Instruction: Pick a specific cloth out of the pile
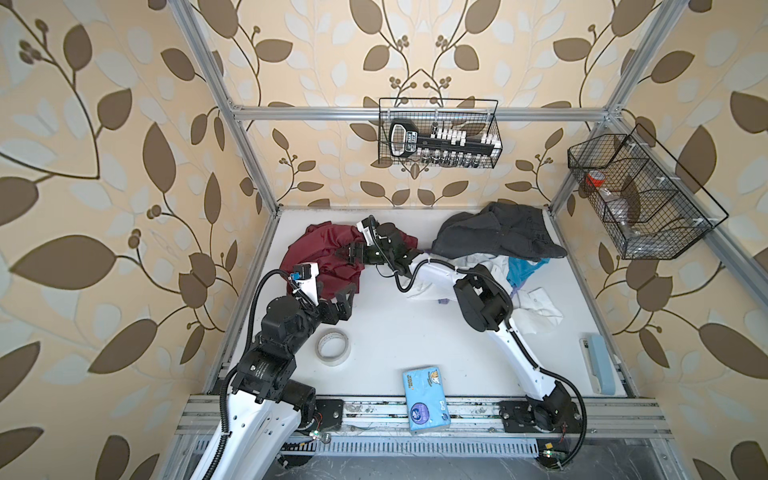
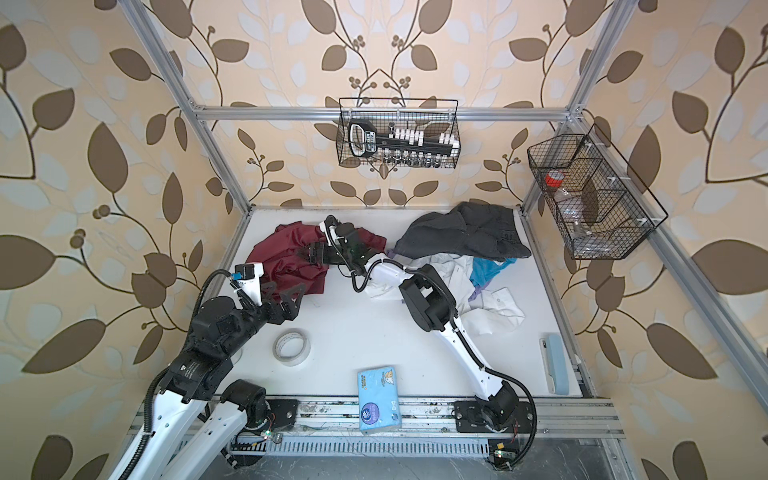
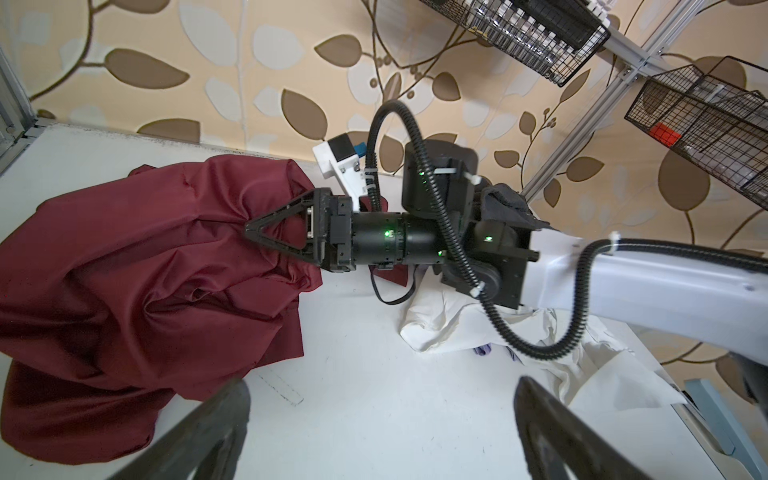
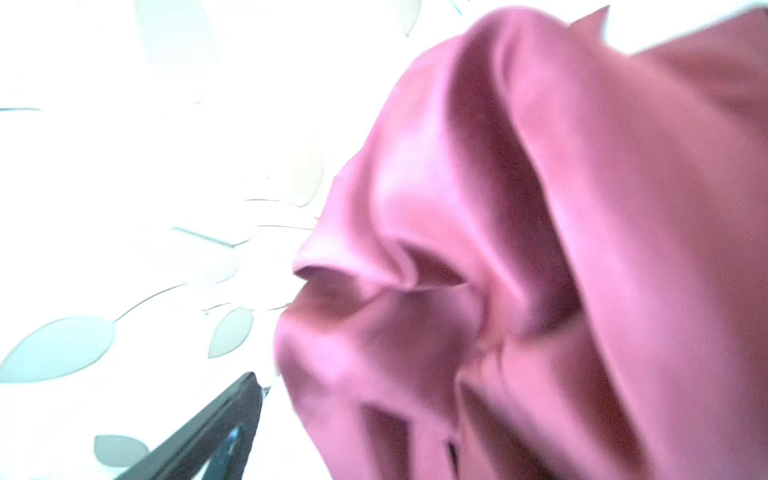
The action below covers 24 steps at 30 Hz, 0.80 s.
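in both top views the maroon shirt [image 1: 320, 255] sits crumpled near the back left corner of the worktop [image 1: 415, 332]. the pile [image 1: 498, 237], dark grey on top with white and teal under it, fills the back right corner. the right arm lies across the gap, so i can't tell if a red corner touches the grey piece. the right tool [image 1: 344, 254] is down on the middle of the shirt. the left tool [image 1: 343, 305] hovers at the shirt's front edge, spread and empty.

left wrist view: the left tool's two fingers [image 3: 199, 436] stand wide apart with only bare worktop between them. the right tool [image 3: 253, 230] shows side-on, tip against a fold of the shirt [image 3: 145, 270], too edge-on to read its gap from here.

right wrist view: blown out and blurry, but one finger [image 4: 241, 403] sits far out to the side. the shirt [image 4: 582, 249] is bunched beside it and covers where the other finger would be. i read that as spread wide, not pinching anything.

my take: the pulling-out part looks done and this is the letting-go step. the next move calls for lifting the right tool up and back so no fold snags and drags toward the pile, then checking the shirt lies clear.
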{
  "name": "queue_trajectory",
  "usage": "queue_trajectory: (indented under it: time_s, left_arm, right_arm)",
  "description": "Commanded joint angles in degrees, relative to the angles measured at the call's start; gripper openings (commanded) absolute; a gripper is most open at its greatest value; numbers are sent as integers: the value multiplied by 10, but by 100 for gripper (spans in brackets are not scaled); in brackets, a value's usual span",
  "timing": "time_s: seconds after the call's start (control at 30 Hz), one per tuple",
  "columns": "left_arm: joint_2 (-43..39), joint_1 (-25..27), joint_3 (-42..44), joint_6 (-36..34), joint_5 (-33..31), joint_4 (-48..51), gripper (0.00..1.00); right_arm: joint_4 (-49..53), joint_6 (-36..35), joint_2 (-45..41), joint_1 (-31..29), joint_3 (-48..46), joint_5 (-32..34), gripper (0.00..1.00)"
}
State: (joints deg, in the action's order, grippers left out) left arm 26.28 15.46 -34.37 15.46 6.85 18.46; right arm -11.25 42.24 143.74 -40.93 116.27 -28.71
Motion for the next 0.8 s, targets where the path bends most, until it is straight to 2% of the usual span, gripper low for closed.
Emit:
queue_trajectory:
  time_s: [0.0,0.13,0.33,0.43,0.53,0.63,0.77]
  left_arm:
    - [-6,6,4,4,-10,-18,99]
    - [-5,7,3,3,-9,-18,99]
    - [-1,7,2,-1,-16,-16,99]
    - [6,7,5,-5,-42,-18,99]
    - [22,7,6,-9,-85,-17,99]
    - [50,7,24,-20,-159,-47,99]
    - [115,7,89,-66,-272,-179,99]
  right_arm:
    - [80,-57,-65,-4,-27,12,100]
    - [160,-93,-139,-1,-102,55,100]
    - [203,-140,-280,10,-261,91,100]
    - [222,-181,-377,30,-349,116,100]
    - [244,-213,-488,56,-433,144,100]
    - [260,-241,-603,94,-509,185,100]
    - [253,-284,-739,168,-608,279,100]
